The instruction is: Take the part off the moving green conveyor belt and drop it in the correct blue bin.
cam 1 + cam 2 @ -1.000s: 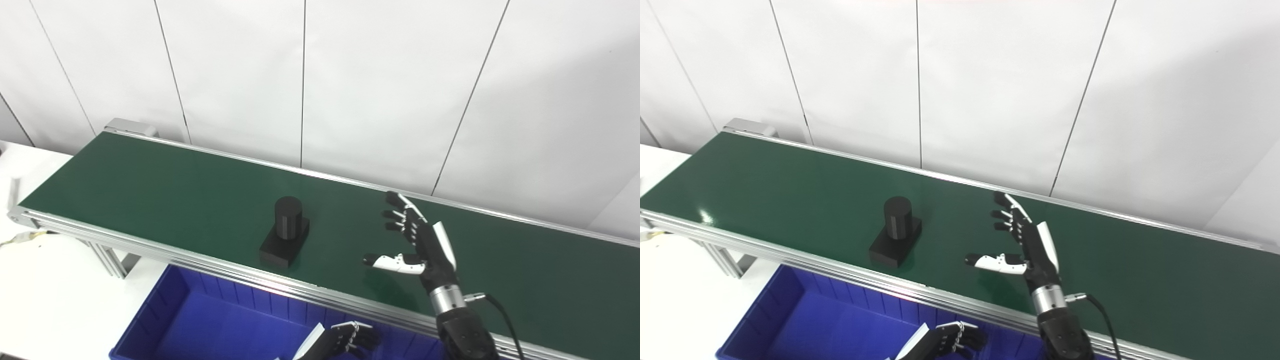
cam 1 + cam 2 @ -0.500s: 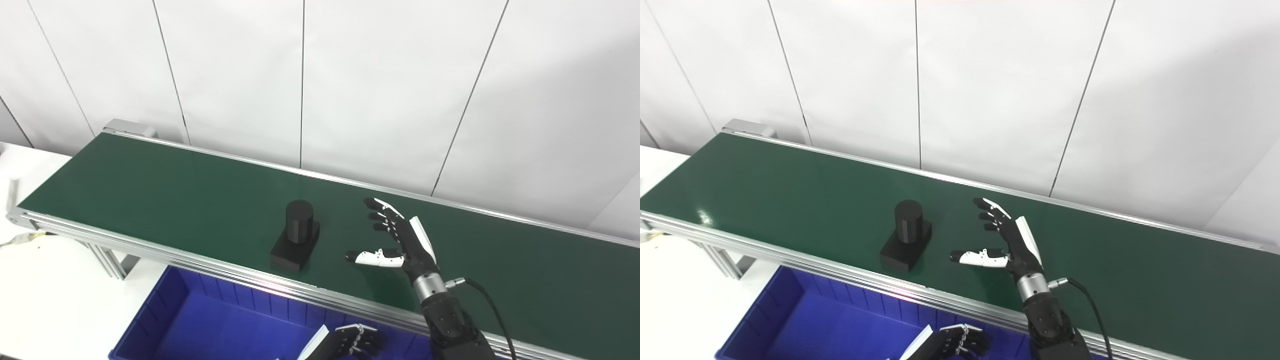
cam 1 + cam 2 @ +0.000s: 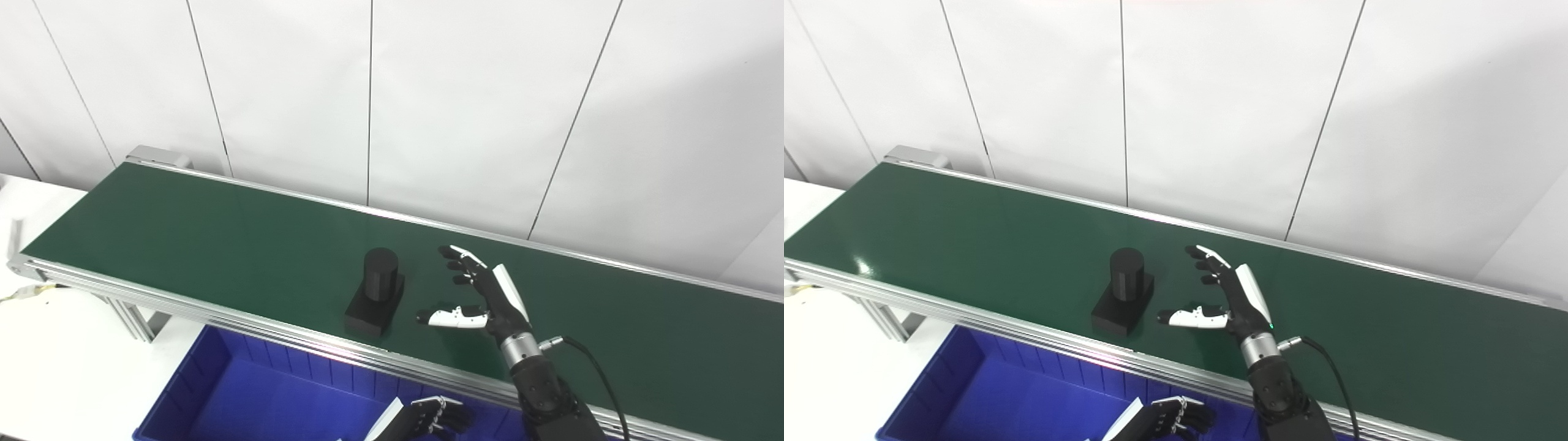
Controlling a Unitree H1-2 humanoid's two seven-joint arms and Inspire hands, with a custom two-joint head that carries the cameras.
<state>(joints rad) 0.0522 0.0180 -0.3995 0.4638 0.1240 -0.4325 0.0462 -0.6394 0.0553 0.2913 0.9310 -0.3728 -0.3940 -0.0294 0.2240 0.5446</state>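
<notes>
Both views show the right robot hand (image 3: 484, 294) spread wide, empty, beside the black part (image 3: 376, 293).

We see a brightly, evenly lit scene, the white wall panels (image 3: 478, 110) close to washed out. A soft shadow spreads across the wall at upper right. Small glare spots glint on the green belt (image 3: 862, 266) near its left end and along the aluminium rail (image 3: 331, 350). Focus holds sharp throughout; the right hand (image 3: 1234, 294) shows no blur.
</notes>
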